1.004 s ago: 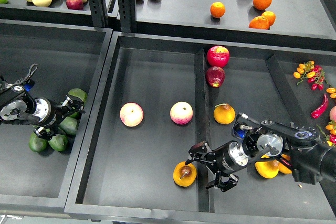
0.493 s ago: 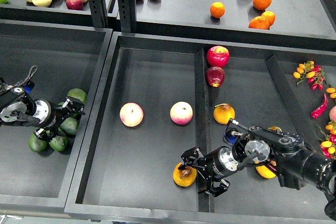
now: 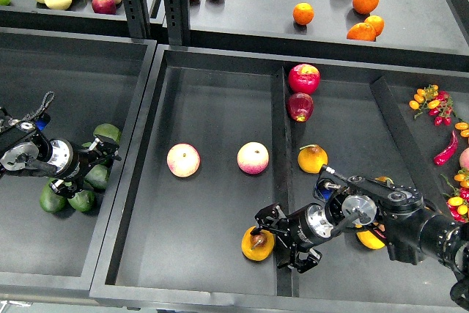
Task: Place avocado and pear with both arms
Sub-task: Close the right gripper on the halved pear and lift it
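The pear, yellow-orange with a dark brown dimple, lies at the front right of the middle tray, against the divider. My right gripper is open, astride the divider, its fingers just right of the pear and touching or nearly touching it. Several dark green avocados lie clustered in the left tray. My left gripper is open over the cluster, its fingers spread on either side of one avocado. I cannot tell whether they touch it.
Two pink-yellow apples lie mid-tray. Two red apples and a stemmed pear lie right of the divider. Yellow fruit lies under my right arm. Oranges are on the back shelf, chillies far right.
My right gripper moved left and down to the pear one second ago, and is still moving. My left gripper drew slightly right over the avocados.
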